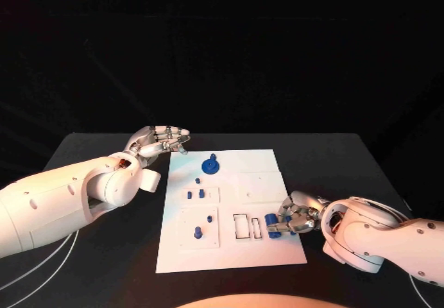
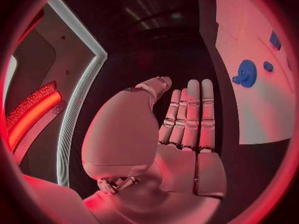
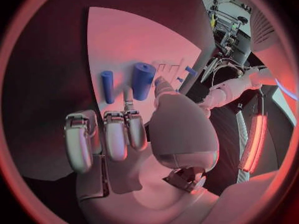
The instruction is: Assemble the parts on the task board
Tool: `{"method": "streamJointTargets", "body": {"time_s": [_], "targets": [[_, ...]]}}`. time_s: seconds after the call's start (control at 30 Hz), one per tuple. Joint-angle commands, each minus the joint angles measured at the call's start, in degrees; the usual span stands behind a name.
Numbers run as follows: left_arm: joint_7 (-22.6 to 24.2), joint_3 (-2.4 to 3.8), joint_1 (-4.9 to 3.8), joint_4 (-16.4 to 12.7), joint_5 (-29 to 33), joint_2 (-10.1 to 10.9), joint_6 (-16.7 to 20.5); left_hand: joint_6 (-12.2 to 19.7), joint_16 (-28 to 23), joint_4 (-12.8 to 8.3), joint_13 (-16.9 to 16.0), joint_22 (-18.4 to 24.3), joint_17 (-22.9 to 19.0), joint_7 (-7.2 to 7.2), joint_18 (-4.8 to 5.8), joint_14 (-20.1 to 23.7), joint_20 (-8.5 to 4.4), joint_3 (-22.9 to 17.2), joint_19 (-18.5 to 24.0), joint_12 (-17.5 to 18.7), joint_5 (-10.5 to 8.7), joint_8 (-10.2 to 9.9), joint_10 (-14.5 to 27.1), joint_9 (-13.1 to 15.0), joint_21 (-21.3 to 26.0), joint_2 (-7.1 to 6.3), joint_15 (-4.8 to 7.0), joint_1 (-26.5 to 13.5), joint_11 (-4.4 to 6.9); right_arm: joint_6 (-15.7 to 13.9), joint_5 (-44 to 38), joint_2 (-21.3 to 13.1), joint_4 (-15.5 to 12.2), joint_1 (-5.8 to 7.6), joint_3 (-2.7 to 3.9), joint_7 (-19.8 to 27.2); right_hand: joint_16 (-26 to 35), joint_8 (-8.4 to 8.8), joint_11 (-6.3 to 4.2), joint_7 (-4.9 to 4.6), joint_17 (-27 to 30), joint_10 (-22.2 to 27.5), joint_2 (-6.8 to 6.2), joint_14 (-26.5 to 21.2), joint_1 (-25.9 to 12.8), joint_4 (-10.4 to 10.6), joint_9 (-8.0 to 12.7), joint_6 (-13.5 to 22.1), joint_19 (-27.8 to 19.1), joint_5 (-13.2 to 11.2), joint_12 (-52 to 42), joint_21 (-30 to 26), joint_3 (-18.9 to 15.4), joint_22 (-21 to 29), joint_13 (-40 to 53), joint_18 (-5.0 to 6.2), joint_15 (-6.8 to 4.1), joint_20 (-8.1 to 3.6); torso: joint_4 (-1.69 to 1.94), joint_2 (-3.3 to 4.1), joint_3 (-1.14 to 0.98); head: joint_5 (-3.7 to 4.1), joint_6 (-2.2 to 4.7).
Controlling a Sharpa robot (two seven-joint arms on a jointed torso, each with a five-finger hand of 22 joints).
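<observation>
A blue cylinder [image 1: 272, 220] is pinched by the right hand [image 1: 298, 215] at the board's [image 1: 268, 256] near right edge; contact is partly hidden. The left hand [image 1: 159, 140], fingers straight and together, hovers empty at the far left corner near the gear [image 1: 212, 166].

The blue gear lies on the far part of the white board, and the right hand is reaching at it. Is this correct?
Not quite. The blue gear does lie on the far part of the white board, but the right hand is at the near end, beside a blue cylinder. The head view shows this.
</observation>
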State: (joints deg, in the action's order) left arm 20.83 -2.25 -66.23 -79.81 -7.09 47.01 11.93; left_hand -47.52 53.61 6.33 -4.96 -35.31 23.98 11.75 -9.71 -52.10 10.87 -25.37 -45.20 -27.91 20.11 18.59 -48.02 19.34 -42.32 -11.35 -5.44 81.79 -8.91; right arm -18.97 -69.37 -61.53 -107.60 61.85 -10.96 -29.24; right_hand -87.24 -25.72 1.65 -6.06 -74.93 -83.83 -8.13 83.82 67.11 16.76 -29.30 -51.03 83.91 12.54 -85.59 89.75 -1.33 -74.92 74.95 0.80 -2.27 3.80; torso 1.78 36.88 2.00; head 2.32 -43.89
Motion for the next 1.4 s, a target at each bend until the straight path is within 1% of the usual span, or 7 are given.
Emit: {"method": "streamJointTargets", "body": {"time_s": [0.03, 0.27, 0.43, 0.6, 0.87, 1.07, 1.4], "targets": [[0.36, 0.04, 0.05, -0.18, 0.08, -0.04, -1.01, 0.37, -0.04, 0.08, 0.03, -0.04, -0.02, 0.14, -0.45, 0.39, 0.04, 0.18, 0.32, -0.20, 0.10, 0.31, 0.45, 0.02, 0.33, 0.05, 0.16, -0.21, -0.09, 0.04, -0.88, 0.73, 0.47, -0.46, -0.03, -0.54, -0.36, -0.39, -0.38, 0.34, -5.71, -3.01, 0.61, 4.50, 0.13, 0.08, 0.06, -0.12, 6.09, 0.37, -0.16, 0.25, -0.43, -15.08, 10.85, -0.80, -0.38, -0.43, 0.04, 0.01, -0.01, -0.11, -0.08], [0.26, 0.04, 0.05, -0.23, 0.08, 0.09, -1.08, 0.39, -0.03, 0.11, 0.03, -0.03, -0.01, 0.14, -0.45, 0.41, 0.05, 0.18, 0.33, -0.21, 0.10, 0.32, 0.48, 0.02, 0.35, 0.06, 0.15, -0.24, -0.09, 0.36, -0.94, 2.28, 1.83, -1.04, -0.03, -1.23, -0.37, -0.82, -0.59, 0.59, -5.77, -3.11, 2.22, 4.49, 1.50, -0.15, 0.21, -0.78, 6.09, 0.36, -0.22, 0.25, -0.79, -15.08, 10.96, -0.80, -0.53, -0.53, 0.07, 0.02, 0.01, -0.41, -0.17], [0.20, 0.04, 0.04, -0.26, 0.08, 0.15, -1.10, 0.42, 0.00, 0.18, 0.03, -0.02, 0.00, 0.15, -0.45, 0.43, 0.07, 0.19, 0.35, -0.25, 0.11, 0.34, 0.53, 0.02, 0.40, 0.10, 0.13, -0.30, -0.10, 0.82, -0.94, 2.79, 2.49, -1.27, -0.04, -1.64, -0.43, -0.85, -0.74, 0.72, -6.04, -3.16, 3.38, 4.53, 5.00, -0.46, 0.69, -1.13, 6.09, 0.39, -0.20, 0.25, -0.31, -15.08, 11.01, -0.80, -0.68, -0.69, -0.02, 0.01, 0.02, -0.80, -0.32], [0.18, 0.04, 0.04, -0.26, 0.08, 0.17, -1.12, 0.42, 0.00, 0.18, 0.03, -0.02, 0.00, 0.15, -0.45, 0.43, 0.07, 0.19, 0.35, -0.25, 0.11, 0.34, 0.53, 0.02, 0.40, 0.10, 0.13, -0.30, -0.10, 0.32, -0.76, 2.93, 2.55, -1.34, -0.04, -1.82, -0.45, -0.60, -1.27, 1.33, -6.18, -3.32, 4.69, 4.55, 10.85, -0.96, 1.74, -2.57, 6.09, 0.72, -0.29, 0.25, 3.51, -15.08, 11.18, -0.80, -1.12, -1.01, 0.00, 0.00, -0.02, -0.85, -0.26], [0.14, 0.04, 0.04, -0.24, 0.08, 0.22, -1.09, 0.44, 0.01, 0.21, 0.03, -0.01, 0.00, 0.15, -0.46, 0.46, 0.09, 0.19, 0.36, -0.27, 0.11, 0.36, 0.58, 0.02, 0.43, 0.11, 0.13, -0.32, -0.10, -3.35, 3.90, 2.10, 1.04, -1.16, -0.02, -1.15, -0.46, -0.89, -2.05, 2.20, -6.34, -3.80, 4.39, 4.57, 11.62, -0.23, 2.36, -5.06, 6.09, 0.66, -0.80, 0.25, 7.15, -15.08, 11.73, -0.80, -1.74, -1.56, 0.00, 0.01, -0.02, -0.98, -0.25], [0.05, 0.04, 0.04, -0.19, 0.08, 0.16, -1.16, 0.45, 0.01, 0.23, 0.04, 0.00, 0.00, 0.15, -0.46, 0.49, 0.10, 0.18, 0.37, -0.28, 0.12, 0.38, 0.62, 0.03, 0.46, 0.12, 0.12, -0.33, -0.11, -5.41, 9.28, 1.41, -0.79, 0.42, 0.00, -0.37, -0.66, -1.32, -2.50, 2.71, -7.14, -4.03, 4.19, 4.73, 10.20, -0.11, 2.29, -6.29, 6.09, 0.59, -1.03, 0.25, 8.57, -15.08, 11.98, -0.80, -2.14, -1.92, -0.02, 0.01, 0.00, -0.85, -0.25], [0.06, 0.04, 0.04, -0.18, 0.08, 0.06, -1.33, 0.64, 0.00, 0.37, 0.06, 0.08, 0.00, 0.17, -0.44, 0.74, 0.18, 0.23, 0.50, -0.32, 0.12, 0.40, 0.97, 0.00, 0.67, 0.09, 0.04, -0.46, -0.16, -3.96, 13.89, 2.44, -2.35, 1.99, 0.01, 0.40, -0.73, -1.31, -2.60, 2.81, -7.45, -3.99, 4.13, 4.78, 8.84, -0.11, 2.31, -6.46, 6.09, 0.59, -0.88, 0.25, 9.42, -15.08, 11.88, -0.80, -2.25, -2.08, 0.00, 0.05, 0.01, -1.00, -0.33]]}}
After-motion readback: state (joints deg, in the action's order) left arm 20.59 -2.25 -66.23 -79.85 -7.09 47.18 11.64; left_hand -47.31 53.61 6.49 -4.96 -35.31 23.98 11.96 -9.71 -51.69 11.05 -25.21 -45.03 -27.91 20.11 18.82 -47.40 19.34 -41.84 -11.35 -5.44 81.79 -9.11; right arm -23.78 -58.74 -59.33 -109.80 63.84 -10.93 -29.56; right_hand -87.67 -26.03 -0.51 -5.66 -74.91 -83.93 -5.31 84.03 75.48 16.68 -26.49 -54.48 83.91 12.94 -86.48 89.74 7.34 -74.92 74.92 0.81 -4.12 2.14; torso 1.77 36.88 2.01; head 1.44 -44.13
